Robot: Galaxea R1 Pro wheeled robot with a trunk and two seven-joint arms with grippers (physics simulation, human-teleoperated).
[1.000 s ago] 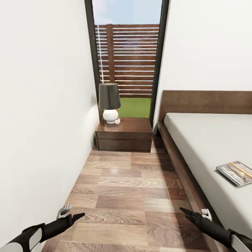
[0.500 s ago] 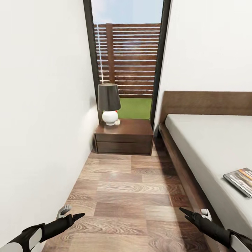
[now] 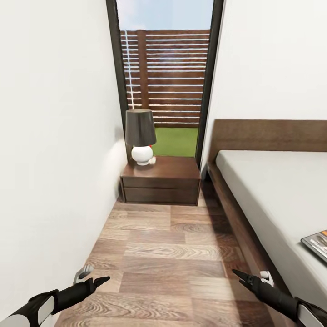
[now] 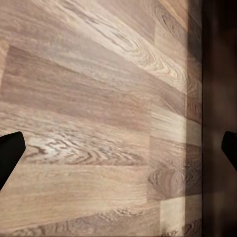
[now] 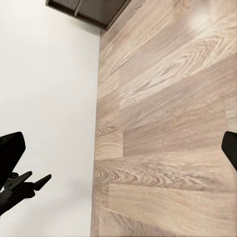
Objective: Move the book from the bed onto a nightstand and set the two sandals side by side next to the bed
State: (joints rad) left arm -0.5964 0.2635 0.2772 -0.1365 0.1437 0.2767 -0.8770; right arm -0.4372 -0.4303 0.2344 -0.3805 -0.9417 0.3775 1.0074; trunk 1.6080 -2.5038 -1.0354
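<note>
Book (image 3: 318, 244): lying at the bed's (image 3: 272, 190) near edge, not yet moved.
Nightstand (image 3: 161, 180): top holds a lamp and a small whitish object.
End effectors: left (image 3: 93, 281) and right (image 3: 249, 278) both wide, empty.

Left arm (image 3: 43, 305): black forearm tapering to pointed black tip, white-grey sleeve segment nearer body, small grey bracket on top. Right arm (image 3: 290, 302): same black taper, white segment, small white-grey bracket. Wrist views: black fingertips (image 4: 9, 153) at frame edges.
</note>
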